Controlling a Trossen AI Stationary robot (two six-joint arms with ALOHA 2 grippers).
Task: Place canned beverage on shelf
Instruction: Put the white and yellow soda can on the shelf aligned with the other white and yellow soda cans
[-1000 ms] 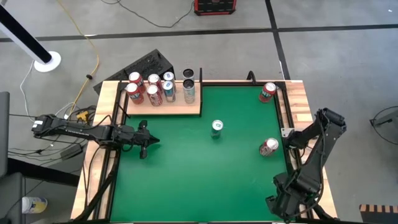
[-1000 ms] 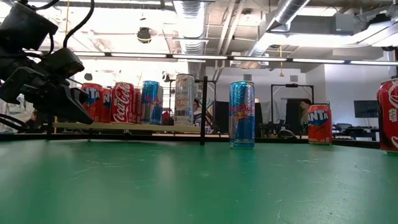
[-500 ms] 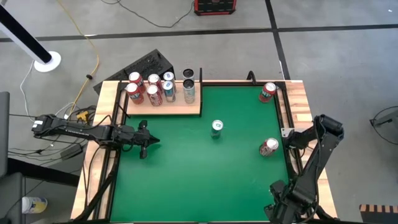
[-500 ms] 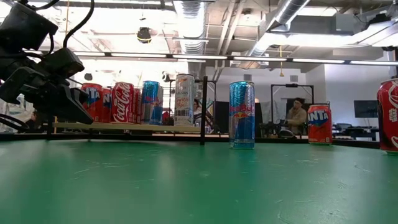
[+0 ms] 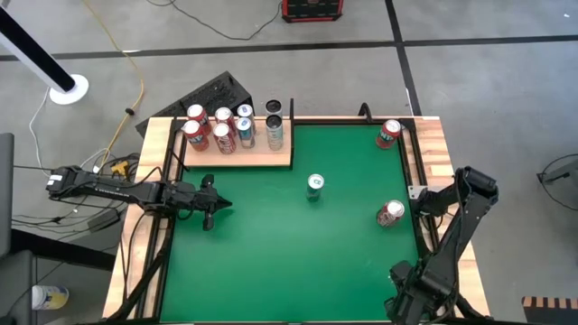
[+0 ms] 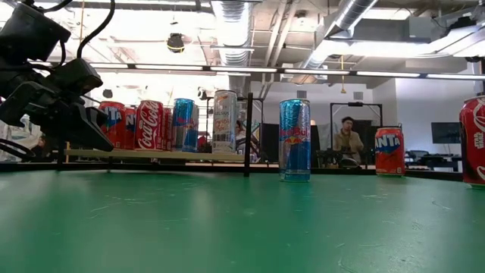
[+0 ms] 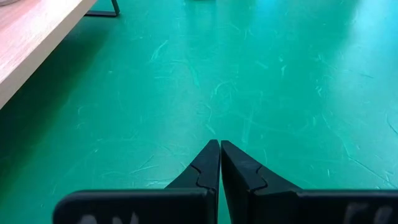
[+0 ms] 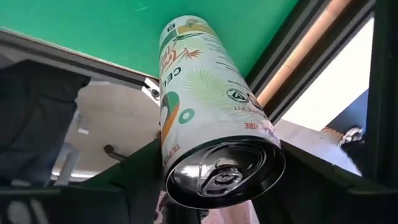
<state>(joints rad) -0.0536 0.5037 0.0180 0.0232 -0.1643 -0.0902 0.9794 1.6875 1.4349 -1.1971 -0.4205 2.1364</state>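
Note:
The pale-wood shelf (image 5: 262, 155) lies at the table's far left and carries several upright cans (image 5: 221, 131). A blue can (image 5: 314, 186) stands mid-table, and it also shows in the low view (image 6: 295, 140). Two red cans (image 5: 389, 213) (image 5: 388, 134) stand near the right edge. My right gripper (image 8: 217, 183) is shut on a white can (image 8: 199, 93) just inside the table's near right corner (image 5: 408, 302). My left gripper (image 7: 219, 149) is shut and empty, low over the felt at the left (image 5: 212, 208), in front of the shelf. My right gripper holds the white can by its side wall near the lidded top end (image 8: 177, 155), between its two fingers (image 8: 134, 171). The can's lid faces the wrist and its base points away toward the felt. It still stands on the table.
The green felt (image 5: 271, 253) is bare in front of the shelf and along the near half but for the white can. Thin black posts (image 5: 292, 113) (image 5: 365, 112) stand at the shelf's right end and the far edge. Wooden side strips (image 5: 433, 144) border the table. A person (image 6: 348, 140) shows in the room behind.
My right arm has come down a little toward the table's near edge and just closed on the white can. My left arm has kept still.

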